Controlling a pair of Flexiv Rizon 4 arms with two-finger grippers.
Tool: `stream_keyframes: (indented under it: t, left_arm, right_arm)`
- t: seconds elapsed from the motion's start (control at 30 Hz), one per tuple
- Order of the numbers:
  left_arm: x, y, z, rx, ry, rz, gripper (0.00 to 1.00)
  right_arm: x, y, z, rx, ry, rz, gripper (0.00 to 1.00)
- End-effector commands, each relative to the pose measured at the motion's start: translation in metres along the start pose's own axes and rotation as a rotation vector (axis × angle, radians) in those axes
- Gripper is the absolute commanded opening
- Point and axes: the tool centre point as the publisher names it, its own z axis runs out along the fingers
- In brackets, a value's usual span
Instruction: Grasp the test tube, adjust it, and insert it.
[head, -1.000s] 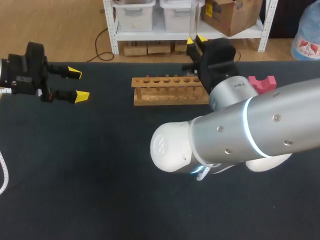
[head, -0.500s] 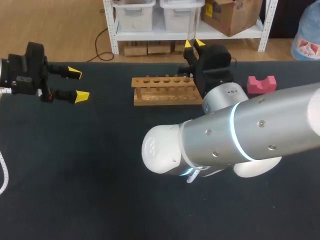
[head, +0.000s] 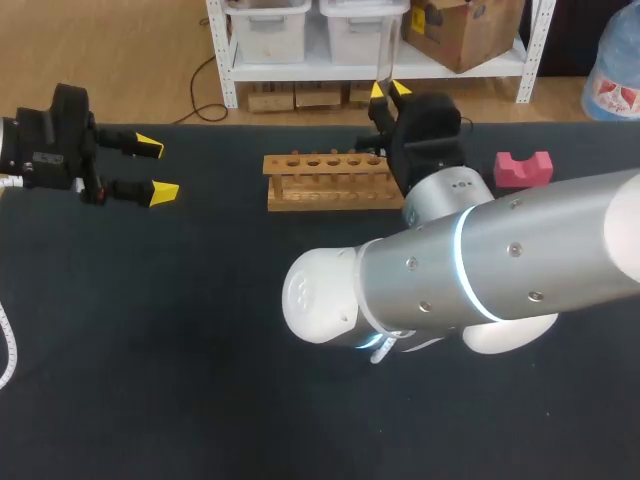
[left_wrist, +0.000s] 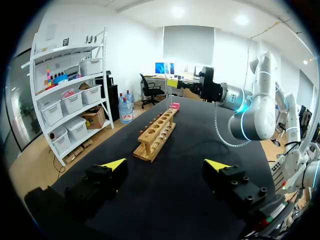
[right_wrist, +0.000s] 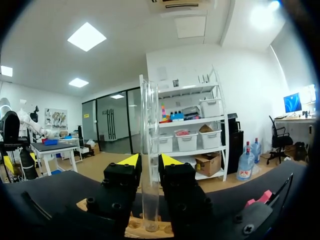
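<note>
A clear glass test tube (head: 385, 55) stands upright in my right gripper (head: 388, 90), which is shut on its lower part above the right end of the wooden rack (head: 335, 180). In the right wrist view the tube (right_wrist: 149, 125) rises between the yellow fingertips of the gripper (right_wrist: 149, 161), its rounded bottom just over the rack (right_wrist: 134, 223). The rack's holes that show are empty. My left gripper (head: 157, 168) hangs open at the table's far left, holding nothing. The left wrist view looks along its open gripper (left_wrist: 164, 165) at the rack (left_wrist: 157, 135).
A pink block (head: 523, 168) lies to the right of the rack, near the table's back edge. My right arm's bulky elbow (head: 440, 280) hangs over the middle of the dark table (head: 150, 350).
The right arm has come down a little with the tube, keeping it over the rack's right end. The left arm has not moved.
</note>
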Motion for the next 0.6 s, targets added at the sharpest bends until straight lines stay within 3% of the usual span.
stream_keyframes:
  t: [0.03, 0.6]
  left_arm:
    - [0.0018, 0.0001, -0.0001, -0.001, -0.007, 0.004, 1.00]
    - [0.0018, 0.0001, -0.0001, -0.001, -0.007, 0.004, 1.00]
  right_arm:
    - [0.0019, -0.0001, 0.0005, 0.001, 0.004, 0.000, 0.00]
    - [0.0107, -0.0006, 0.0044, 0.005, 0.024, 0.003, 0.00]
